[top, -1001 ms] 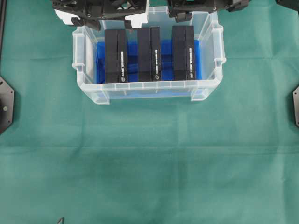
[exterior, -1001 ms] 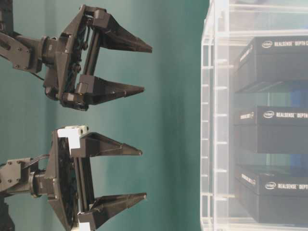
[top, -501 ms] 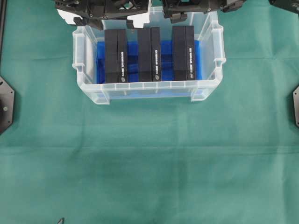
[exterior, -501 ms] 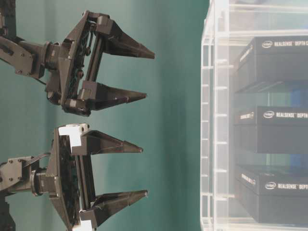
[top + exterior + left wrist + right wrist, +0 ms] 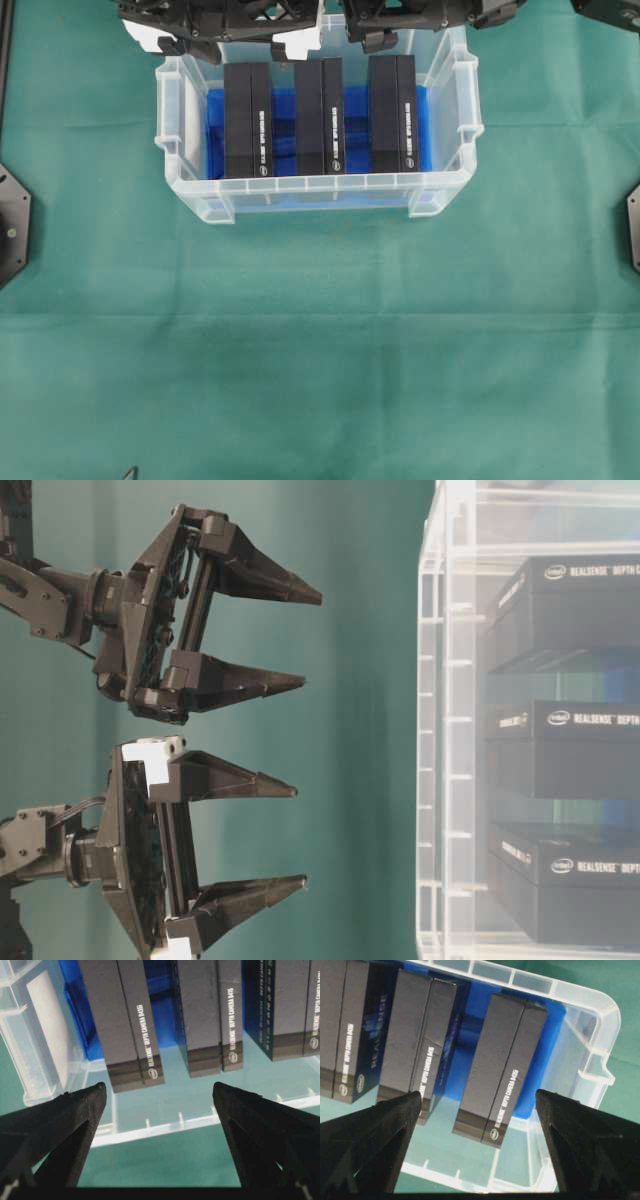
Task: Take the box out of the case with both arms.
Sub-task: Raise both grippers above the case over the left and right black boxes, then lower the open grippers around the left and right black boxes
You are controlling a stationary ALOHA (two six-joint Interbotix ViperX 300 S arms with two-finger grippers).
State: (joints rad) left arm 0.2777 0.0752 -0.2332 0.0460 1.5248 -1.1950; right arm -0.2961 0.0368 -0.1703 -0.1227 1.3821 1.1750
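Left black pointed-finger gripper (image 5: pixel 297 835) with white plastic corner pieces: jaws spread wide, nothing between them, fingertips level toward right of table-level view. Right black pointed-finger gripper (image 5: pixel 310 638): jaws likewise wide, empty, tilted slightly. Both sit side by side at top edge of overhead view.

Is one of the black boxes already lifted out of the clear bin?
No, all three black boxes stand inside the clear bin.
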